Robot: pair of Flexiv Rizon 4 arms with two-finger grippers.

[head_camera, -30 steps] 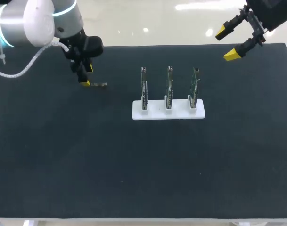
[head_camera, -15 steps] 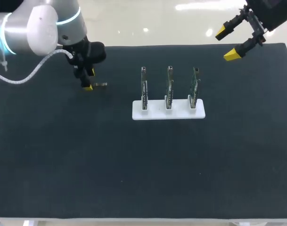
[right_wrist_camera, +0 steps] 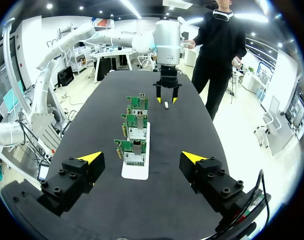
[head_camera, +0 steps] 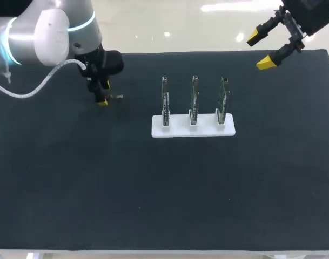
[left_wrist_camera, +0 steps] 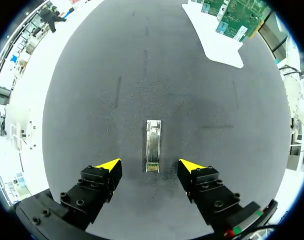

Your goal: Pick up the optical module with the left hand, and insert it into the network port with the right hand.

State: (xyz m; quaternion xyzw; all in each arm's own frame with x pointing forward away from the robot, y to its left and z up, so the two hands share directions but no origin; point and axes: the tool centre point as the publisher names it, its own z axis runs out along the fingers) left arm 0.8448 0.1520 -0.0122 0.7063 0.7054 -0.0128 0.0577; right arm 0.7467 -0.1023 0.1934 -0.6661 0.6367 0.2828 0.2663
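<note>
Metal, slim and silvery, the module (left_wrist_camera: 152, 145) lay flat on the black mat (left_wrist_camera: 181, 90) just ahead of the left gripper (left_wrist_camera: 150, 165), its near end about level with the two yellow tips. Its long axis ran straight out from the gripper, along the way the fingers point and square to their closing line. The fingers stood wide apart and flanked that near end without touching it. From above, the left gripper (head_camera: 103, 93) hung low over the mat with the module (head_camera: 115, 97) lying out from its lower tip toward the boards (head_camera: 193, 100). I judged the grasp not yet made: the gripper would likely need to come down and close across the module's narrow width. A small greenish tab showed at the near end; the far end looked squarer and brighter.

Beyond the module the three green boards stood upright in a white base (head_camera: 192, 131), well apart from it. The right gripper (head_camera: 260, 50) hung past the boards with fingers spread and nothing between them — much farther from the module than the left.
</note>
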